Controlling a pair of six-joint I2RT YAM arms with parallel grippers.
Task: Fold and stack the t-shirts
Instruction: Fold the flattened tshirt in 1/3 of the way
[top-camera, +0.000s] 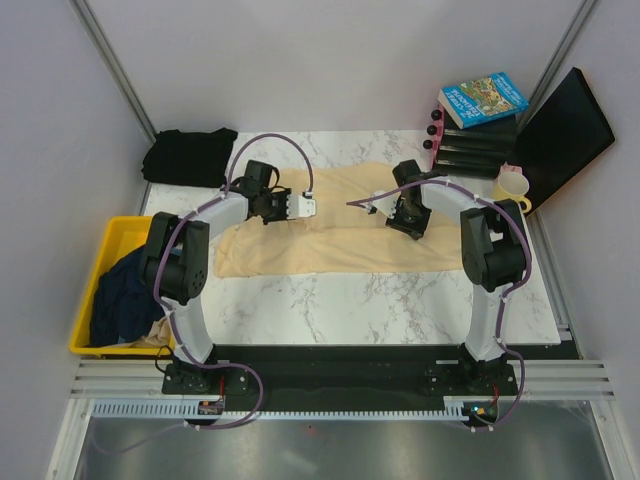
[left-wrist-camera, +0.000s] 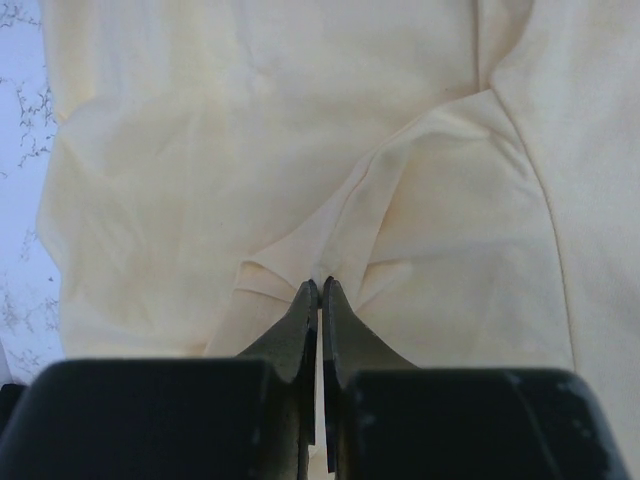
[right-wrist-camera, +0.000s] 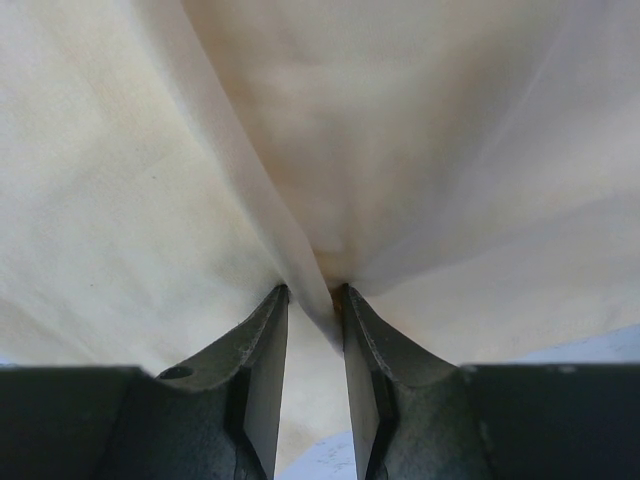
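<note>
Yellow bin (top-camera: 125, 228) holds a crumpled navy t-shirt (top-camera: 120, 295); left pincer (left-wrist-camera: 320, 286) pinches the cream t-shirt (top-camera: 330, 245), and right pincer is part open at it.

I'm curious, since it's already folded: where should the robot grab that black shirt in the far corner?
Probably the folded front edge of the black shirt, coming in from the front. It lies folded in a neat rectangle at the far left corner of the table, with a straight folded edge showing at the front to slide under.
</note>
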